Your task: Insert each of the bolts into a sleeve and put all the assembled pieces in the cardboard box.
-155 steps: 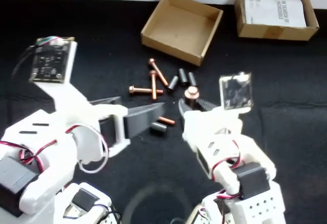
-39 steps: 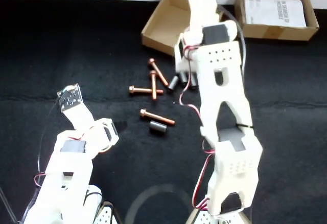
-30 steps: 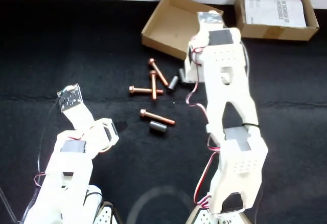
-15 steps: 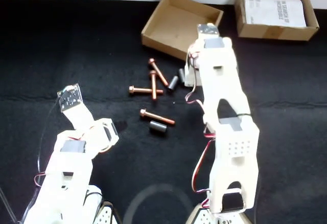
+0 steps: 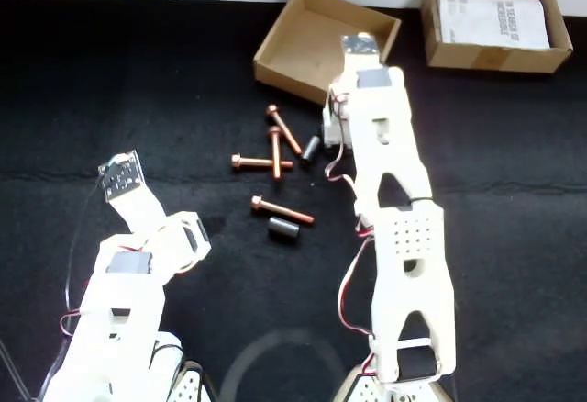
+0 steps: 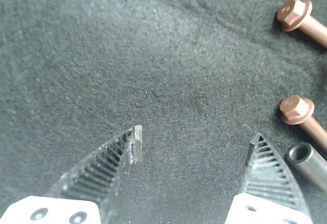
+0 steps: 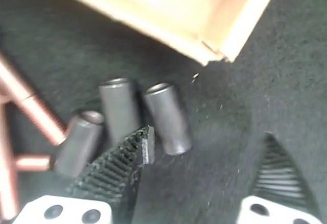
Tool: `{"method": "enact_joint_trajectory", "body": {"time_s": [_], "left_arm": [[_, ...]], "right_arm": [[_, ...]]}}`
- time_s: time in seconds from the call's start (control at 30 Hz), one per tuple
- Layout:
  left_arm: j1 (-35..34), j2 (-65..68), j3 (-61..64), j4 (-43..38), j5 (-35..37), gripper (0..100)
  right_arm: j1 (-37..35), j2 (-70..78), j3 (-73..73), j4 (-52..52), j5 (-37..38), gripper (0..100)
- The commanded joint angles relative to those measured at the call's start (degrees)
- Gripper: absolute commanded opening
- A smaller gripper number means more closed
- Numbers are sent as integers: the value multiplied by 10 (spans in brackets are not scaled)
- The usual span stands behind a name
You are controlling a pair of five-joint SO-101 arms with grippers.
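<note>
Seemingly felt-like cloth (image 6: 102, 55); left fingers (image 6: 110, 157) spread, right fingers (image 7: 120, 157) spread beside smooth cylindrical sleeves (image 7: 166, 116).

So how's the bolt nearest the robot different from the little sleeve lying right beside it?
The bolt is copper-coloured; the sleeve is dark grey. The bolt is long and thin with a wide hex head; the sleeve is a short, stubby tube. The sleeve's end is an open hole; the bolt's end is capped by its head. Both lie flat on the black cloth, close together and not yet joined.
</note>
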Motion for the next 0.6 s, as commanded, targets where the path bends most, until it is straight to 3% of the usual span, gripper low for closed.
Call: {"method": "enact_joint_trajectory", "body": {"time_s": [0.0,0.33,0.57], "left_arm": [[-5,-3,-7,-8,-1,329],[-5,-3,-7,-8,-1,329],[-5,-3,-7,-8,-1,329]], "right_arm": [[-7,17,-48,0,7,194],[-7,56,-94,-7,9,183],[-15,82,-137,-35,90,183]]}}
